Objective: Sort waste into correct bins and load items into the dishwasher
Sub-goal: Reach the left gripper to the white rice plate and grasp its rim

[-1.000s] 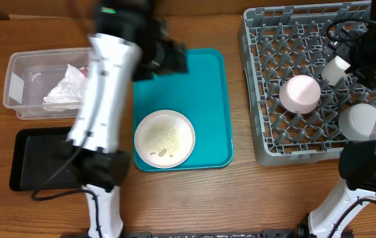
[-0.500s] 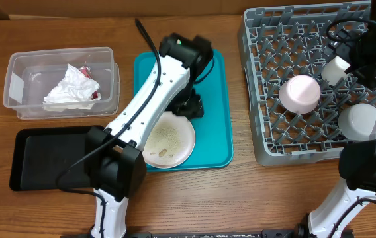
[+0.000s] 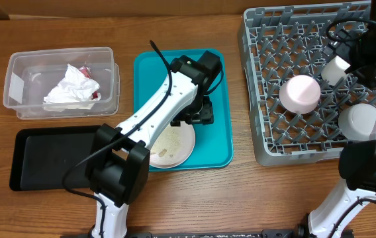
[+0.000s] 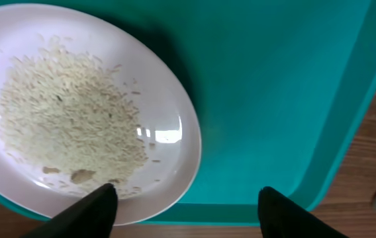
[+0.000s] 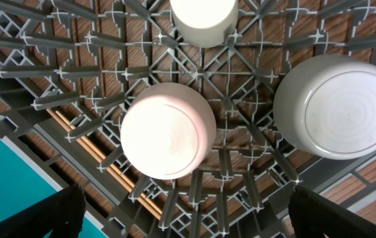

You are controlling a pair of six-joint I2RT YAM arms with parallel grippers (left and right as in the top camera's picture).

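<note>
At the far left of the table (image 3: 241,198) stands the tub (image 3: 16,73), with the napkin (image 3: 69,86) crumpled inside it next to a bit of something red. Just in front of the tub lies the black tray (image 3: 42,158). The left arm (image 3: 155,119) reaches from the front edge across that tray's right end to the teal tray (image 3: 218,73). The plate (image 3: 178,151) sits on the near part of the teal tray and carries the rice (image 3: 168,140) in a loose heap, with a few crumbs at its edge. The left gripper (image 4: 187,192) hangs low over the plate's right rim with its fingers well apart. One finger is above the plate and the other above bare teal, and nothing is clamped between them. The finger above the teal does not touch the plate; whether the other one does cannot be told. To the right, clear of the teal tray, stands the rack (image 3: 261,39). It holds the pink bowl (image 3: 300,93) bottom up near its middle, the cup (image 3: 337,69) behind that, and the white bowl (image 3: 359,121) bottom up toward the front right. The right gripper (image 5: 188,192) hovers over the rack with its fingers spread wide and empty, above the dishes and touching none of them.
</note>
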